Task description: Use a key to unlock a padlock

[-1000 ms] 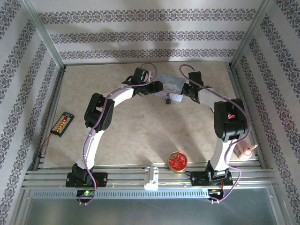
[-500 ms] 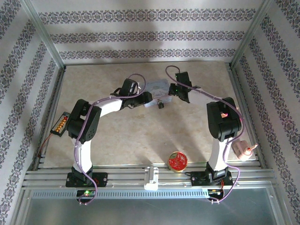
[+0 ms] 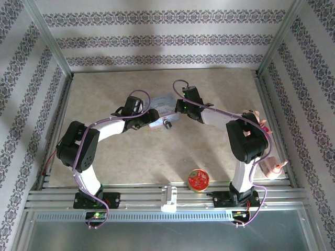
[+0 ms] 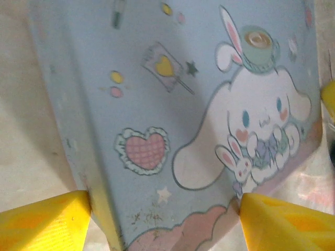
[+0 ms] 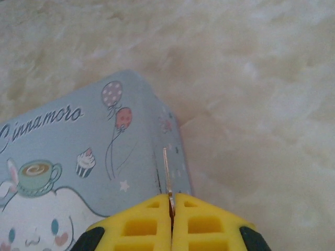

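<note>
Enclosure: walls papered in bands of floral pattern, aluminium posts at the corners. The table has a beige marbled top, and a slotted aluminium rail runs along the near edge, where both arm bases are bolted.

Both arms reach in toward the middle of the table and meet over a pastel blue tin printed with a white long-eared cartoon character, a teacup, hearts and balloons.

Left gripper: jaws set wide, with a corner of the tin between them. In the left wrist view one yellow fingertip sits against the tin's side wall and the other against the adjacent near edge. There is no visible gap on either side, so this reads as open jaws straddling one near corner of the tin.

Right gripper: yellow fingers pressed together with the key pinched between them. The key is seen edge-on as a thin metal sliver sticking out past the fingertips and lying over the tin's end wall. I cannot tell whether its tip touches the tin.

Padlock: a small dark body attached to the near side of the tin and between the two grippers. It is apart from the key and neither gripper holds it. Shackle detail is too small to make out.

Other items: a round red-and-gold tin by the near rail, well apart from the work area. A pink-and-white object lies at the right edge of the table.
</note>
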`<state>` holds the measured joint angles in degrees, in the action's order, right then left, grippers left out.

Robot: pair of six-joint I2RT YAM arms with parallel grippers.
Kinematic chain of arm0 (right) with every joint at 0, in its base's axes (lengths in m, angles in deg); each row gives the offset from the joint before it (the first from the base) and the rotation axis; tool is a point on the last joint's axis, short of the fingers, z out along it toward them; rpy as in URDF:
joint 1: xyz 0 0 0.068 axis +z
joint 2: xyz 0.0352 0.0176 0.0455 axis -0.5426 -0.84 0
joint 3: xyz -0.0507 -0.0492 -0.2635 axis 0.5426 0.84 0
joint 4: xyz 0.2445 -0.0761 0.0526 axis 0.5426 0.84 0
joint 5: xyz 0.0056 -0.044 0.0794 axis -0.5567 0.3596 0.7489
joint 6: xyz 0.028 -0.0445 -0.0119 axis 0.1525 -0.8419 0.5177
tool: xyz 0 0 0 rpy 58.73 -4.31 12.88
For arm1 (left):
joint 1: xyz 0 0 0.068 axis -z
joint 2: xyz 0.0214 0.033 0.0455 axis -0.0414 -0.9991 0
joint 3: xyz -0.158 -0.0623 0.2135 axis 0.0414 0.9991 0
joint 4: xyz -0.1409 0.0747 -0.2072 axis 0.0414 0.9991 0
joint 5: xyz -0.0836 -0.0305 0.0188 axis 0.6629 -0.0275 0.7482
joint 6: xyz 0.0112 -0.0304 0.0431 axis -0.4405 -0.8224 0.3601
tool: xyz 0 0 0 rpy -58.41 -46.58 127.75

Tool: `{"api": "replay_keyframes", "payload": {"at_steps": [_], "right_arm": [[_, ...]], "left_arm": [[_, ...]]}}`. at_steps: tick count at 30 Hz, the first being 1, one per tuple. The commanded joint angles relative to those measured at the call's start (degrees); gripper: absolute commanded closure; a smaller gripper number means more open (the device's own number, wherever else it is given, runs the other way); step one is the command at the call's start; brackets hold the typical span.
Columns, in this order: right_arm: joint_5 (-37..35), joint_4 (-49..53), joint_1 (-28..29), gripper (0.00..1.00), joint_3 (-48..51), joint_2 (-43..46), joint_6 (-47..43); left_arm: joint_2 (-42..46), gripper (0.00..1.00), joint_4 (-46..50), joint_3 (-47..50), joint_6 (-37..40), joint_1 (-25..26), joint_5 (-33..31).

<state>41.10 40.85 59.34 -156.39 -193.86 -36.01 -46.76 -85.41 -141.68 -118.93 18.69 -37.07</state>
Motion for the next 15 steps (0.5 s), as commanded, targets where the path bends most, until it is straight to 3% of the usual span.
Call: {"api": "replay_keyframes", "payload": {"at_steps": [1,8,15], "right_arm": [[8.2,2.4,2.7,1.00,2.4,3.8,2.5],[5.7,3.0,1.9,1.00,6.4,7.8,2.9],[-0.3,4.6,0.7,1.00,12.6,15.7,3.1]], "left_arm": [[0.5,0.25,-2.2,-0.2,-0.3,-1.3,1.5],[2.9,0.22,-2.4,1.8,-4.1,-1.3,3.1],[13.9,0.15,1.3,12.1,-9.9,-1.0,-7.0]]}}
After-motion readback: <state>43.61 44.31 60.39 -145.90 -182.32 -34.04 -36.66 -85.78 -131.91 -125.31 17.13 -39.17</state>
